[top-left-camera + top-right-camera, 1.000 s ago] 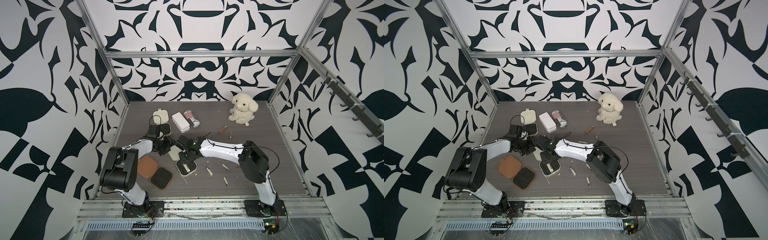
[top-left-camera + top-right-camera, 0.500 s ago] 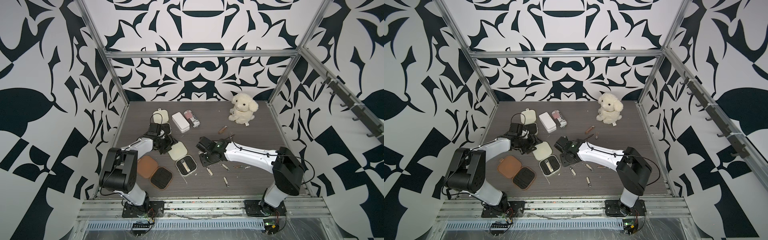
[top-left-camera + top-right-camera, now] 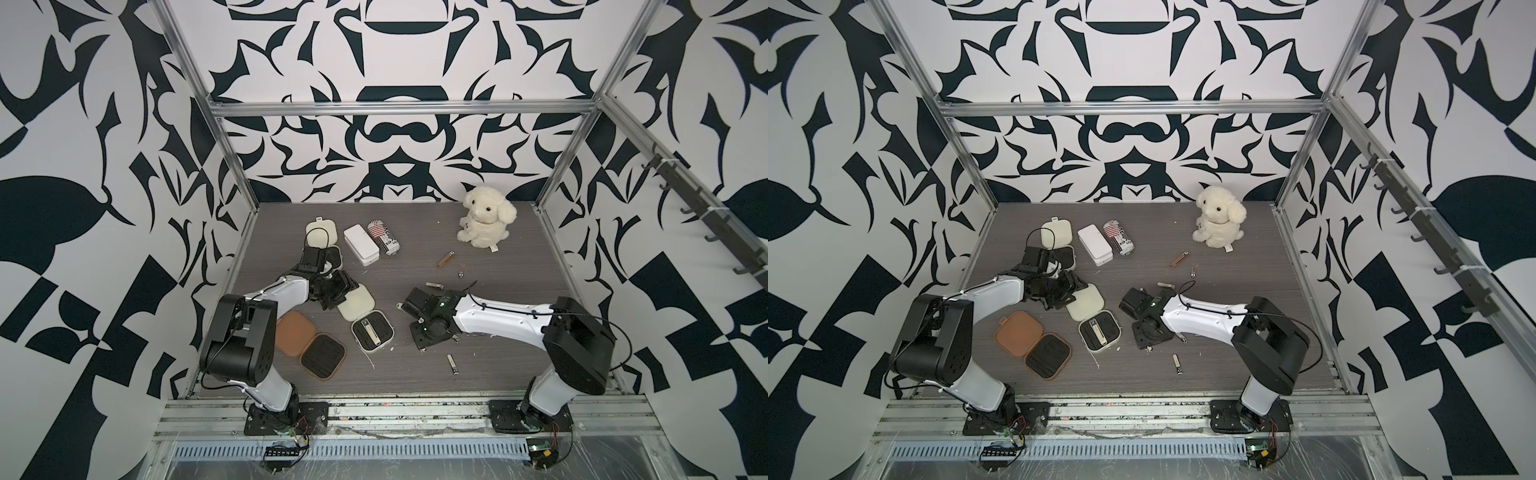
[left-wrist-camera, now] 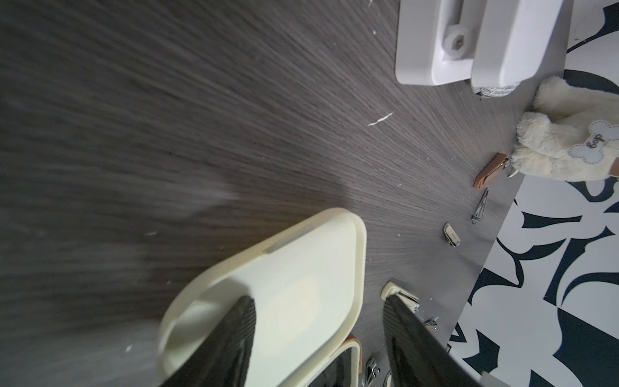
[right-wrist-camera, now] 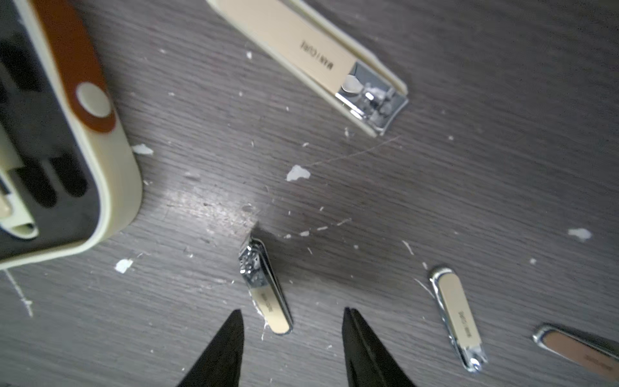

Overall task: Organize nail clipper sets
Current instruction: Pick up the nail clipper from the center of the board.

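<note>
I look down on the table (image 3: 498,249) in both top views. My left arm (image 3: 286,291) reaches over the far cream case (image 3: 321,232) and hides that case's lower half. My right arm (image 3: 498,318) lies low across the middle, and its wrist covers the right gripper from above. The dog (image 3: 486,222) sits at the far side, well apart from the cases. The tan case (image 3: 309,343) lies open and flat near the left arm's base, with its black slots showing. Just beside it the near cream case (image 3: 365,318) lies open too, with the tray clipper (image 3: 369,331) seated in its slots. The box (image 3: 360,244) and can (image 3: 384,237) sit side by side, next to the far cream case.

In the left wrist view the left gripper (image 4: 318,301) stands partly spread over the near cream case's lid. One finger (image 4: 234,335) seems to rest on it, though blur leaves that unsure.

In the right wrist view the right gripper (image 5: 291,313) is spread and holds nothing. The small clipper (image 5: 264,288) lies on the table, its end between the tips. The big clipper (image 5: 315,63) is cut off at the frame edge.
</note>
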